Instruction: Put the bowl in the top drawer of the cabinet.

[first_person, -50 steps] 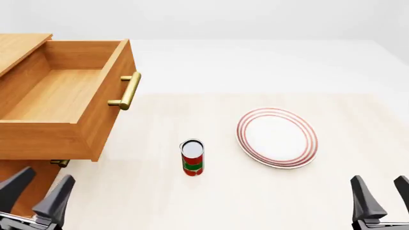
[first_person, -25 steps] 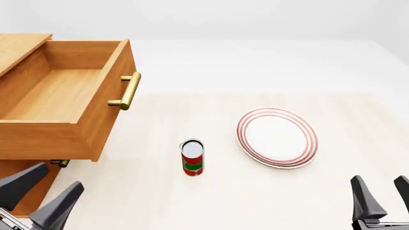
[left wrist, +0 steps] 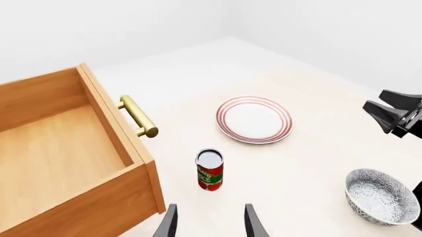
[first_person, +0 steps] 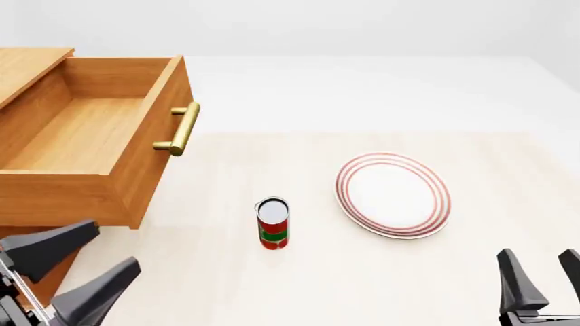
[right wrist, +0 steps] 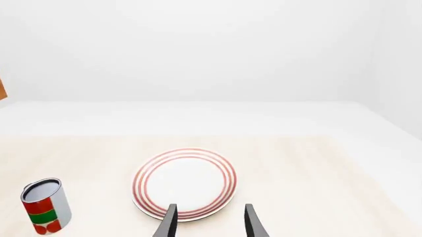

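The cabinet [first_person: 27, 68] has its top drawer [first_person: 86, 146] pulled fully out and bare, ready to receive. The bowl [left wrist: 382, 196] rests on the tabletop [first_person: 381, 272] near the right hand [first_person: 539, 278], outside the front view. Both hands are spread and hold nothing, the left hand [first_person: 77, 272] low beside the cabinet.

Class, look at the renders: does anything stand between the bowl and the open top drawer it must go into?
The can stands upright on the table between the bowl and the top drawer. A lifted bowl would likely clear it.
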Available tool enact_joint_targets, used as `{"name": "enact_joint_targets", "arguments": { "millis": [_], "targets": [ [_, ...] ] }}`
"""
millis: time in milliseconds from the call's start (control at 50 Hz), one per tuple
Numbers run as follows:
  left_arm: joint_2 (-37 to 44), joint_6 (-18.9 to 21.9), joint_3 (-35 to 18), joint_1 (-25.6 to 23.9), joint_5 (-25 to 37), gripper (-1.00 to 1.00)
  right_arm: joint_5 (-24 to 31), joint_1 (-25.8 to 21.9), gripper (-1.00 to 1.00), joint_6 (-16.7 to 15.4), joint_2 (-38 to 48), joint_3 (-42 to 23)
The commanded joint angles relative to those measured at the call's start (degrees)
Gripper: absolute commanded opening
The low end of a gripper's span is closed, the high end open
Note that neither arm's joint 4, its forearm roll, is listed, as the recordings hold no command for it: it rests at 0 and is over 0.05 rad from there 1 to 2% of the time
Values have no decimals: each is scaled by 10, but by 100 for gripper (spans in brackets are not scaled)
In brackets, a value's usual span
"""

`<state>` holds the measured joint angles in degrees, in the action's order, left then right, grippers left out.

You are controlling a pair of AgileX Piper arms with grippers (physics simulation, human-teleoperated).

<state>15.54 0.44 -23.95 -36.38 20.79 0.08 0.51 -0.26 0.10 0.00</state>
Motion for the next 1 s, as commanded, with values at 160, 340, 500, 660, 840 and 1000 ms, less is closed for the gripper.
{"name": "enact_joint_targets", "arguments": {
  "millis": [160,340,500,660,840,1000],
  "targets": [
    [79,-54,-30,-71,-10,100,0,-1,100,1,0,0],
    [112,-77,-31,-91,-19,100,0,-1,100,1,0,0],
    [174,-120,-28,-119,-60,100,0,-1,100,1,0,0],
    [223,-189,-15,-142,-98,100,0,-1,100,1,0,0],
    [264,-254,-6,-158,-134,100,0,-1,100,1,0,0],
    [294,-292,-3,-177,-159,100,0,-1,100,1,0,0]
  ]
}}
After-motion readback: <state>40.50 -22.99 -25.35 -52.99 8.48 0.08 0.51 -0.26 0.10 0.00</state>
